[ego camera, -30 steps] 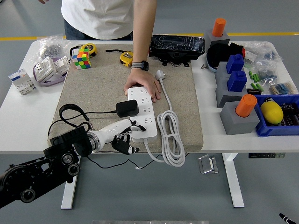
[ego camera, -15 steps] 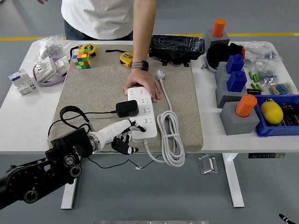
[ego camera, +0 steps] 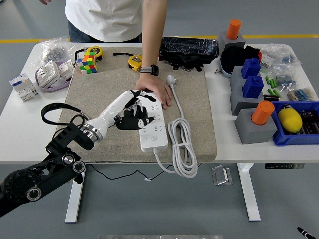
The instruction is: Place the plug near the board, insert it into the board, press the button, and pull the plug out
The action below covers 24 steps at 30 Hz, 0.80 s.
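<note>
Taking the white power strip (ego camera: 152, 122) as the landmark, everything at the far left of the table (ego camera: 20, 117) lay well away from it: a small white breaker unit (ego camera: 22, 85), a purple-rimmed tray of white sockets (ego camera: 51, 75), and a bag of small metal parts (ego camera: 54, 49). Nearer, at the far-left corner of the beige mat (ego camera: 99, 89) that carried the strip, stood a colour cube (ego camera: 85, 63) with a yellow tape measure (ego camera: 94, 51) behind it. The left arm (ego camera: 50, 164) reached in from the lower left towards the strip, a black cable loop (ego camera: 55, 110) beside its wrist. The left hand (ego camera: 130, 110) was moving over the strip's middle sockets, its dark fingers (ego camera: 133, 119) spread above the black plug (ego camera: 130, 122), which sat on the strip's left side; whether the plug was seated in a socket could not be told. Just beyond, a person's hand (ego camera: 155, 92) pressed flat on the strip's far end, a dark watch on the wrist, and a second tape measure (ego camera: 134, 61) lay behind it. Right of the strip lay its own coiled white cord (ego camera: 182, 144), ending in a white plug (ego camera: 171, 79) near the person's hand. Further right, off the mat, stood grey blocks with blue and orange pegs (ego camera: 251, 102), and a blue bin (ego camera: 299, 124) holding a yellow lemon-shaped thing (ego camera: 289, 119).
</note>
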Available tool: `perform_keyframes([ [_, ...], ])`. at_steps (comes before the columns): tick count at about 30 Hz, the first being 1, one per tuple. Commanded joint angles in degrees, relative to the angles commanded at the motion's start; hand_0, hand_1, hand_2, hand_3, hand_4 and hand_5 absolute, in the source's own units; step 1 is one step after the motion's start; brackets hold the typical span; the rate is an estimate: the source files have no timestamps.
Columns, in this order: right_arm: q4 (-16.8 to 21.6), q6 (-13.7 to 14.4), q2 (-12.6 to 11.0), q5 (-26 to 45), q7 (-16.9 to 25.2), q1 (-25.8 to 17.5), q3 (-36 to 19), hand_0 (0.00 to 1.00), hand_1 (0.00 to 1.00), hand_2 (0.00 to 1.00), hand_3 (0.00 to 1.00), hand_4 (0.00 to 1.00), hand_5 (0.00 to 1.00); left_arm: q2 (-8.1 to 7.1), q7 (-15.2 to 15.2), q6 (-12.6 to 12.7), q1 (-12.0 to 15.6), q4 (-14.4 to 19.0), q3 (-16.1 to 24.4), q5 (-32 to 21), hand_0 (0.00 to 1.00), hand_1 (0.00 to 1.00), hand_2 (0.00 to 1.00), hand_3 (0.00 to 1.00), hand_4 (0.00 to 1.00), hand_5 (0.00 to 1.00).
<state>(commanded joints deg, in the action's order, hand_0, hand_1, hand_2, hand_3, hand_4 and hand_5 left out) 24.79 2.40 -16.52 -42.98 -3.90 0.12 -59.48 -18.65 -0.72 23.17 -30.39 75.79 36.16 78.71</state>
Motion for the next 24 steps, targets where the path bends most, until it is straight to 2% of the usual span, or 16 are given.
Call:
perform_keyframes([
  [2,0.0,0.0,0.0,0.0,0.0,0.0,0.1,0.624,0.668,0.639,0.572,0.978,0.584,0.35,0.4,0.9,-0.9,-2.1,0.0,2.0,0.311,0.367,0.484,0.560,0.834,0.094],
  [3,0.0,0.0,-0.1,0.0,0.0,0.0,0.1,0.624,0.668,0.639,0.572,0.978,0.585,0.51,0.5,1.1,-1.3,-3.0,-0.2,2.4,0.621,0.664,0.593,0.587,0.909,0.154],
  [8,0.0,-0.1,-0.1,0.1,0.0,0.0,0.0,0.624,0.668,0.639,0.572,0.978,0.585,1.30,3.0,0.7,-3.6,-7.5,-2.2,5.3,0.621,0.664,0.593,0.587,0.909,0.154],
  [9,0.0,0.0,-0.1,0.1,0.0,0.0,0.0,0.624,0.668,0.638,0.572,0.977,0.584,1.50,3.5,0.4,-4.0,-8.3,-2.7,5.8,0.743,0.763,0.740,0.686,0.998,0.275],
  [14,0.1,-0.1,-0.1,0.1,-0.1,0.1,0.0,0.624,0.668,0.638,0.572,0.977,0.584,2.33,5.7,-0.8,-5.4,-11.5,-4.6,7.3,0.743,0.763,0.740,0.686,0.998,0.275],
  [15,0.1,-0.1,-0.1,0.1,-0.1,0.1,0.1,0.624,0.668,0.639,0.572,0.977,0.585,2.47,5.8,-0.9,-5.6,-12.0,-5.0,7.4,0.764,0.793,0.787,0.758,0.998,0.334],
  [21,0.3,-0.1,-0.1,0.0,-0.1,0.0,0.2,0.624,0.668,0.639,0.572,0.977,0.585,3.20,6.2,-1.2,-6.6,-15.1,-7.1,6.6,0.764,0.793,0.787,0.758,0.998,0.334],
  [22,0.3,-0.1,-0.1,0.0,-0.1,0.0,0.2,0.624,0.668,0.639,0.572,0.978,0.584,3.30,6.1,-1.3,-6.8,-15.6,-7.5,5.9,0.699,0.682,0.691,0.669,0.877,0.337],
  [24,0.4,-0.1,-0.2,0.0,-0.1,0.1,0.2,0.624,0.668,0.639,0.572,0.978,0.584,3.57,6.5,-1.5,-7.3,-16.5,-8.2,5.1,0.699,0.682,0.691,0.669,0.877,0.337],
])
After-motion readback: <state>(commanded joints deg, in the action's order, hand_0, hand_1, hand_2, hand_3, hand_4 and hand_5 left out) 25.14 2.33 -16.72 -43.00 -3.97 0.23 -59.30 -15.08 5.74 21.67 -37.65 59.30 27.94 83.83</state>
